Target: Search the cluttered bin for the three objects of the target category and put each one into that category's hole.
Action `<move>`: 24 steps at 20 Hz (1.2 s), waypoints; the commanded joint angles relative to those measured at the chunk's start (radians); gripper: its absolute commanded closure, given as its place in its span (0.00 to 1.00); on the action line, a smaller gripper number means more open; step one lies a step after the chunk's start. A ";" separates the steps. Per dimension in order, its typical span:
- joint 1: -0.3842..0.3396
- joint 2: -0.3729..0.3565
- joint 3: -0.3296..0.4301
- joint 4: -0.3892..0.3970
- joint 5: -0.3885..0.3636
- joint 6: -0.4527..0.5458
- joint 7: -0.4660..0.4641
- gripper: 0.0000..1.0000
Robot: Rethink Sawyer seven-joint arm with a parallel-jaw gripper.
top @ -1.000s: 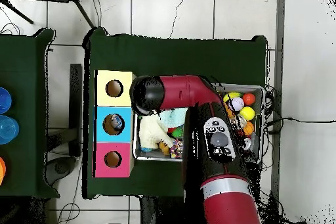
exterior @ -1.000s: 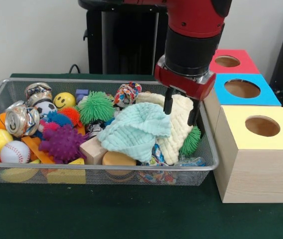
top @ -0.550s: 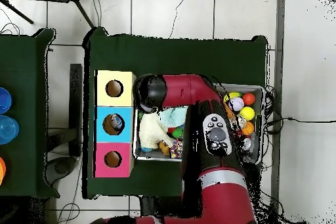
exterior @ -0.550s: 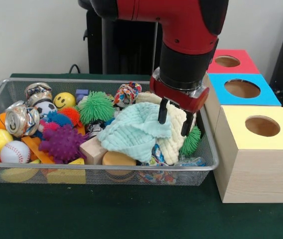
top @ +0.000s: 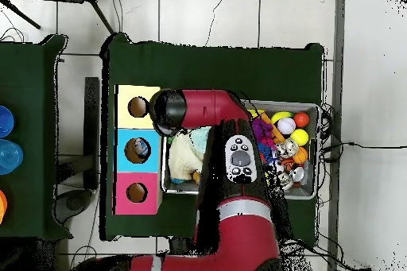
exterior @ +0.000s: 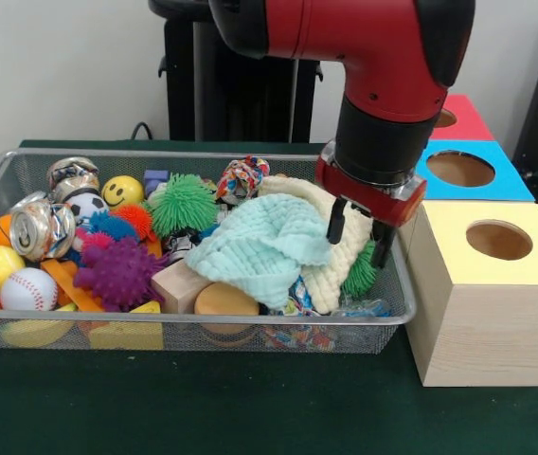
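The gripper (exterior: 362,225) is poised with fingers spread and empty over the cream cloth (exterior: 337,248) at the yellow box (exterior: 485,289) end of the wire bin (exterior: 184,329) — nothing is held. One item is seen inside the blue box; the mint cloth (exterior: 255,245) lies untouched, so some sorting seemingly remains.

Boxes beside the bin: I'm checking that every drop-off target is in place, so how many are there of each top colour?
Yellow-topped box: 1
Blue-topped box: 1
Red-topped box: 1
Total: 3 boxes, each with one round hole in its top.
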 commanded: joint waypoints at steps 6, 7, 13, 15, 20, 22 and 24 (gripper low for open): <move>0.046 0.015 -0.068 -0.055 0.110 0.011 0.241 0.00; 0.047 0.017 -0.074 -0.061 0.117 0.011 0.237 0.00; 0.051 0.035 -0.093 -0.055 0.152 -0.025 0.225 0.00; 0.055 0.042 -0.099 -0.053 0.162 -0.043 0.226 0.00; 0.062 0.072 -0.115 -0.064 0.180 -0.072 0.221 0.00; 0.057 0.084 -0.116 -0.069 0.187 -0.087 0.208 0.00; 0.055 0.103 -0.117 -0.075 0.194 -0.108 0.200 0.00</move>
